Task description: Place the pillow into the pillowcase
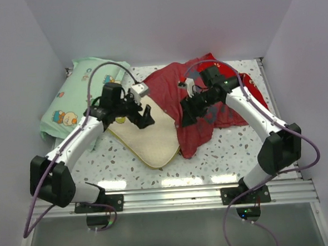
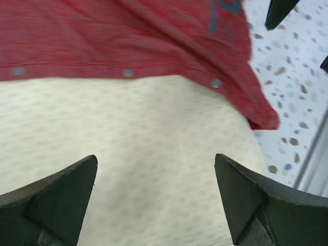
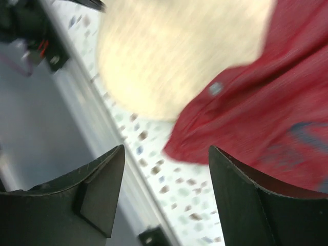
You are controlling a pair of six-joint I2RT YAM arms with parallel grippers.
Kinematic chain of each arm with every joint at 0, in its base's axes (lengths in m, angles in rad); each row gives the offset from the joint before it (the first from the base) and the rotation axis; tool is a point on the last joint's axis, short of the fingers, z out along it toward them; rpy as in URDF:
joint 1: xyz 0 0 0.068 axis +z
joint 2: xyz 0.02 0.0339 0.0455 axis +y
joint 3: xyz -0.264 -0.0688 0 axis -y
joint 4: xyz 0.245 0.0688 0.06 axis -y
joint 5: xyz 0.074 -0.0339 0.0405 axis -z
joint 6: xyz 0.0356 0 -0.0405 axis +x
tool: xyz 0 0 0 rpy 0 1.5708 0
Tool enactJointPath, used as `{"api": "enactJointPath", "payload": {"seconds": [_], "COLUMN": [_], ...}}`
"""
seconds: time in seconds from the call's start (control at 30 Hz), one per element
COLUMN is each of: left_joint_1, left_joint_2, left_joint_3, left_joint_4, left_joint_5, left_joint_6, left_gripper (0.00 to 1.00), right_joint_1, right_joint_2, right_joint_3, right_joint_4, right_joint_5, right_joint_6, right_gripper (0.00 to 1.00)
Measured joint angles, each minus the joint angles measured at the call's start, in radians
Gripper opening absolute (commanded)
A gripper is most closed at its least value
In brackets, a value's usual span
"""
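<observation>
The large cream-yellow dimpled pillow (image 1: 151, 140) lies on the speckled white table (image 1: 221, 153) between the two arms, its near corner pointing toward the front rail. Its far end is covered by the crumpled red fabric pillowcase (image 1: 165, 89), whose edge with small round snap studs (image 2: 128, 73) runs across the cream cover. I cannot tell if that end is truly inside. The left hand (image 1: 147, 117) hangs over the pillow, fingers spread wide on nothing. The right hand (image 1: 187, 117) hovers above the case's near edge, also spread and empty. A mint-green cartoon-print pillow (image 1: 65, 109) sits far left.
</observation>
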Motion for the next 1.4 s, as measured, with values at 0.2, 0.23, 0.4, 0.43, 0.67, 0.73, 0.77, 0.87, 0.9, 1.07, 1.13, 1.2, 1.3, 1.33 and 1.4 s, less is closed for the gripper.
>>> {"api": "enactJointPath", "payload": {"seconds": [0.2, 0.23, 0.4, 0.43, 0.67, 0.73, 0.77, 0.87, 0.9, 1.07, 1.13, 1.2, 1.3, 1.33, 1.4], "left_joint_1": [0.275, 0.301, 0.378, 0.379, 0.328, 0.29, 0.267, 0.177, 0.153, 0.21, 0.308, 0.373, 0.405, 0.402, 0.39], "left_joint_2": [0.071, 0.114, 0.373, 0.411, 0.563, 0.538, 0.513, 0.42, 0.392, 0.303, 0.309, 0.328, 0.385, 0.406, 0.465], "left_joint_3": [0.141, 0.169, 0.275, 0.277, 0.301, 0.262, 0.228, 0.11, 0.079, 0.024, 0.07, 0.119, 0.185, 0.199, 0.224], "left_joint_4": [-0.029, -0.029, -0.068, -0.079, -0.116, -0.084, -0.06, -0.016, -0.008, 0.029, 0.041, 0.069, 0.147, 0.169, 0.211], "left_joint_5": [-0.048, -0.056, -0.096, -0.092, -0.029, -0.023, -0.01, 0.054, 0.083, 0.182, 0.173, 0.151, 0.141, 0.146, 0.155], "left_joint_6": [0.072, 0.081, 0.17, 0.186, 0.24, 0.247, 0.238, 0.186, 0.161, 0.036, -0.008, -0.043, -0.12, -0.147, -0.201], "left_gripper": [1.0, 1.0, 1.0, 1.0, 0.59, 0.5, 0.5, 0.88, 0.92, 0.99, 1.0, 1.0, 1.0, 1.0, 1.0], "right_joint_1": [0.01, 0.015, 0.043, 0.047, 0.068, 0.074, 0.077, 0.099, 0.107, 0.158, 0.189, 0.231, 0.341, 0.38, 0.452], "right_joint_2": [0.174, 0.213, 0.402, 0.42, 0.555, 0.559, 0.555, 0.509, 0.482, 0.319, 0.247, 0.194, 0.143, 0.141, 0.148], "right_joint_3": [0.233, 0.269, 0.437, 0.454, 0.653, 0.658, 0.649, 0.549, 0.5, 0.298, 0.242, 0.207, 0.16, 0.149, 0.126], "right_joint_4": [0.125, 0.142, 0.182, 0.189, 0.226, 0.233, 0.237, 0.242, 0.237, 0.18, 0.162, 0.15, 0.154, 0.164, 0.191], "right_joint_5": [0.212, 0.242, 0.387, 0.406, 0.486, 0.489, 0.489, 0.488, 0.487, 0.492, 0.496, 0.513, 0.566, 0.588, 0.644], "right_joint_6": [0.061, 0.072, 0.109, 0.114, 0.162, 0.165, 0.164, 0.153, 0.146, 0.084, 0.065, 0.05, 0.037, 0.035, 0.027], "right_gripper": [0.77, 0.78, 0.81, 0.81, 0.79, 0.79, 0.79, 0.82, 0.92, 0.99, 0.98, 0.99, 0.99, 0.98, 0.99]}}
